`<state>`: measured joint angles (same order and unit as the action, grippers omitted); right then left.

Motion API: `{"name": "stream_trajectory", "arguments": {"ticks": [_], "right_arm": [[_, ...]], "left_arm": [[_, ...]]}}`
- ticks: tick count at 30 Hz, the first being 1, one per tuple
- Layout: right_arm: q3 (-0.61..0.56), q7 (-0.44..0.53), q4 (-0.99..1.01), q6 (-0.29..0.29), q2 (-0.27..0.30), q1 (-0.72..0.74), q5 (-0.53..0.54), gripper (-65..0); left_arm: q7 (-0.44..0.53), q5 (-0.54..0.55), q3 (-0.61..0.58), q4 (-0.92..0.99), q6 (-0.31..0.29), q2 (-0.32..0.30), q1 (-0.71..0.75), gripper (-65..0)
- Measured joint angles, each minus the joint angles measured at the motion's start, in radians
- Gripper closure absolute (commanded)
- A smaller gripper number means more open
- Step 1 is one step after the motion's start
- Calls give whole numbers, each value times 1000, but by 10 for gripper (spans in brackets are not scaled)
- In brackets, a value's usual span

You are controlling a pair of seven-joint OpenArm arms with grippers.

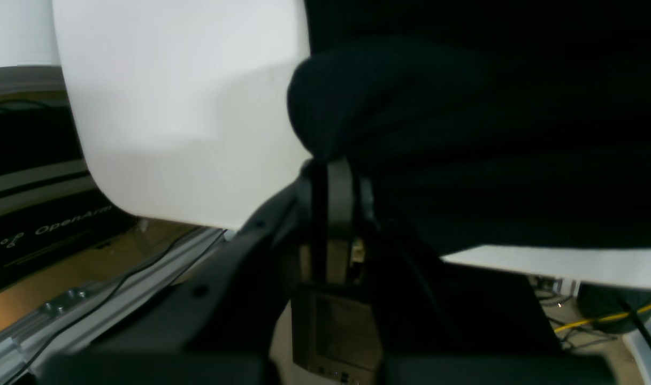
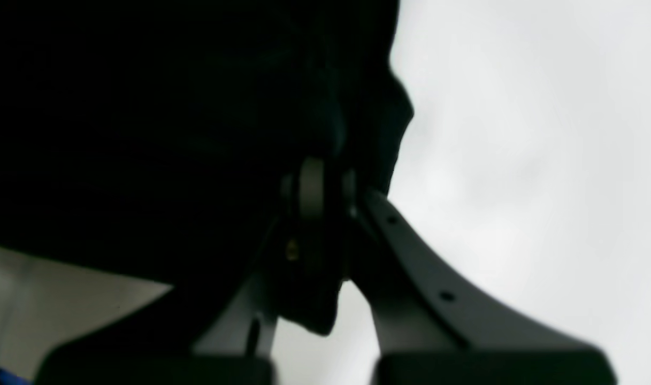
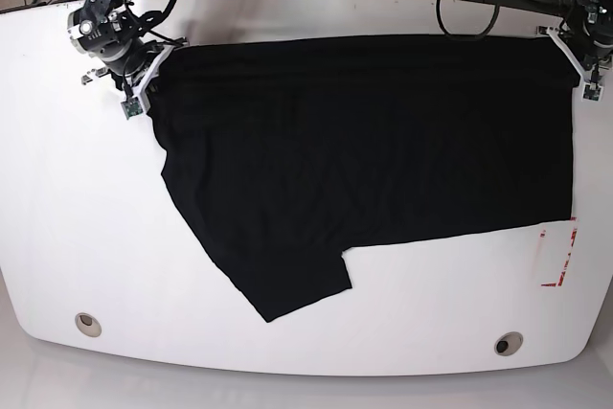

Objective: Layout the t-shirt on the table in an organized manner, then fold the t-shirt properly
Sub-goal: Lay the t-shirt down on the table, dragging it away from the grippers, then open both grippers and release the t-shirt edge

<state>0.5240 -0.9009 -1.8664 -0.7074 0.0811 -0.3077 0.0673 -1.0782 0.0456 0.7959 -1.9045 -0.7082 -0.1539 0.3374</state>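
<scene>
A: The left gripper [image 1: 333,176] is clamped tight on a bunched fold of the t-shirt [image 1: 491,133]; in its own wrist view the black cloth bulges up just past the fingertips and fills everything to one side of them.

B: And the right gripper [image 2: 317,187]?

A: Likewise clenched on the t-shirt [image 2: 170,133]. Its wrist view shows the jaws together with dark cloth pinched between them, and bare white table [image 2: 518,160] on the other side of the fingers.

B: What does the base view add?

A: The whole layout. The t-shirt [image 3: 374,150] lies spread across the table [image 3: 77,217] between the two grippers, its far edge stretched from the right gripper [image 3: 144,69] to the left gripper [image 3: 579,59]. One sleeve sticks out toward the near edge, away from both grippers.

B: The wrist views don't show that?

A: No, up close they give mostly black cloth and white surface. The left wrist view does show the table's rounded edge [image 1: 186,133] beside the gripper, and floor cables below it.

B: Anything else visible from above?

A: A red-and-white mark [image 3: 557,256] on the table, on the near side of the left gripper, just beside the cloth's edge, plus two round grommets [image 3: 88,324] close to the near edge, well apart from either gripper.
</scene>
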Motion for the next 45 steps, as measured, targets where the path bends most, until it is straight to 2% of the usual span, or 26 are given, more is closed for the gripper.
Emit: {"name": "stream_trajectory", "arguments": {"ticks": [5, 7, 12, 15, 18, 19, 21, 23, 25, 33, 45], "right_arm": [[0, 0, 0, 0, 2, -24, 0, -3], [0, 0, 1, 0, 2, -27, 0, -27], [0, 2, 2, 0, 3, -31, -2, -173], [0, 3, 2, 0, 3, -39, -9, -274], [1, 0, 2, 0, 2, -46, -11, -354], [2, -1, 2, 0, 2, -47, -11, -363], [3, 0, 2, 1, 2, -48, -11, -371], [5, 0, -1, 1, 2, -54, -11, -371], [9, 0, -14, 1, 2, -58, -11, -373], [70, -1, -107, 10, -23, -70, -19, -374], [79, -1, -124, 7, -32, -64, -11, -377]], "left_arm": [[1, -1, 0, 3, 0, -3, 23, 0], [3, 0, 0, 13, 0, -5, 27, 0], [2, 0, 0, 53, 0, -8, 28, 0], [2, -2, -5, 69, 0, -27, 31, -83], [2, -12, -3, 72, 1, -42, 30, -211], [2, -15, -2, 72, 2, -44, 28, -243], [3, -19, 0, 72, 4, -47, 28, -356], [3, -21, 0, 72, 4, -46, 29, -425], [2, -22, 0, 72, 4, -45, 29, -461], [-4, -21, 0, 64, 4, -53, 26, -444], [-5, -21, 0, -17, 4, -68, -4, -444]]}}
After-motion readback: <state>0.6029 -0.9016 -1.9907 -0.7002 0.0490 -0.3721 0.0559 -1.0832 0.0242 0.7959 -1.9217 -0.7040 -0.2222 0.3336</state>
